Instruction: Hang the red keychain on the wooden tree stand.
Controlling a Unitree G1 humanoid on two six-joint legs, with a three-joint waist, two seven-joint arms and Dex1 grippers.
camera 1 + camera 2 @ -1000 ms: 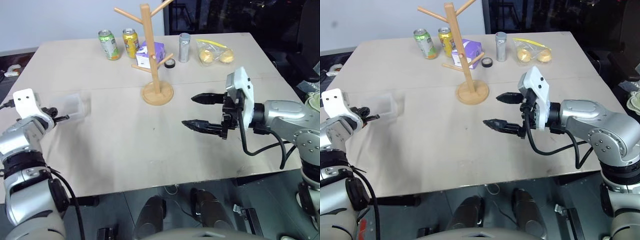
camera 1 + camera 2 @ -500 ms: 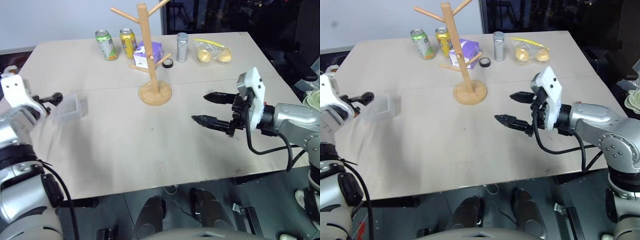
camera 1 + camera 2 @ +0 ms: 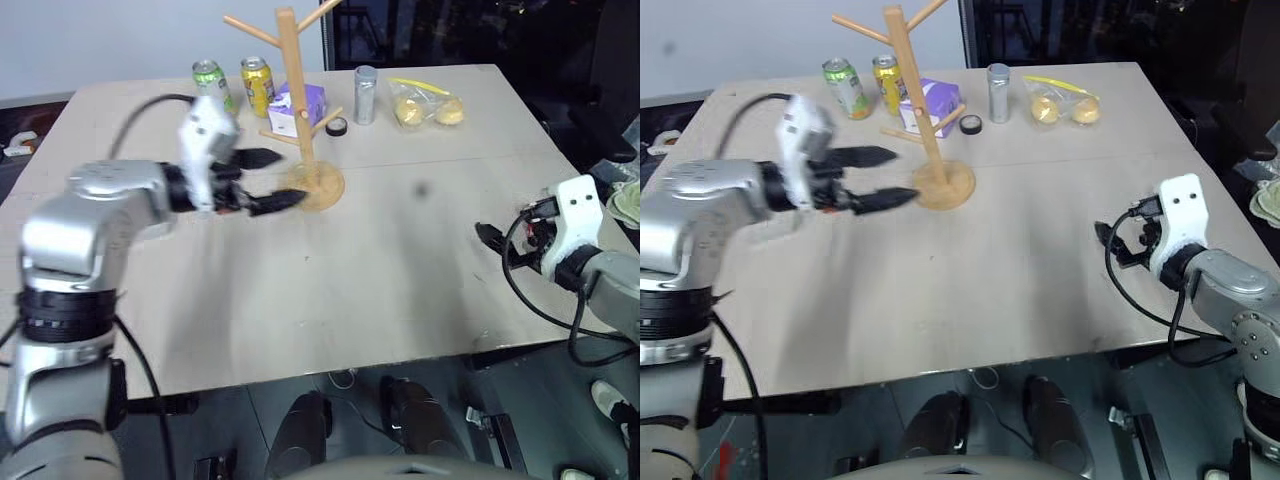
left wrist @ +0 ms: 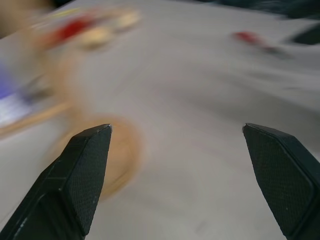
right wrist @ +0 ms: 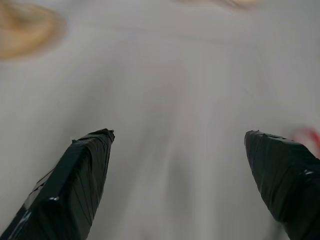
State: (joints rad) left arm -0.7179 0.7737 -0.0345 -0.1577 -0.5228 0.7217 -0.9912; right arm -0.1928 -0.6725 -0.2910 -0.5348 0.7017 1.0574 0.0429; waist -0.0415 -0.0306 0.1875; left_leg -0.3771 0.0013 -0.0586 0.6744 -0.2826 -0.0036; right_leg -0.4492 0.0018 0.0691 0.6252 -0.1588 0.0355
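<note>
The left gripper (image 3: 268, 180) reaches across the table (image 3: 380, 260), its fingers spread wide and empty, tips close to the wooden tree stand (image 3: 303, 130). The right gripper (image 5: 182, 150) is low near the right edge, also open. The red keychain (image 4: 248, 36) lies blurred on the table, apart from the stand.

table (image 3: 400, 270) beige | far edge: two cans (image 3: 212, 87); purple box (image 3: 303, 103); grey tin (image 3: 368, 94); tape roll (image 3: 338, 126); bagged snacks (image 3: 428, 105)
</note>
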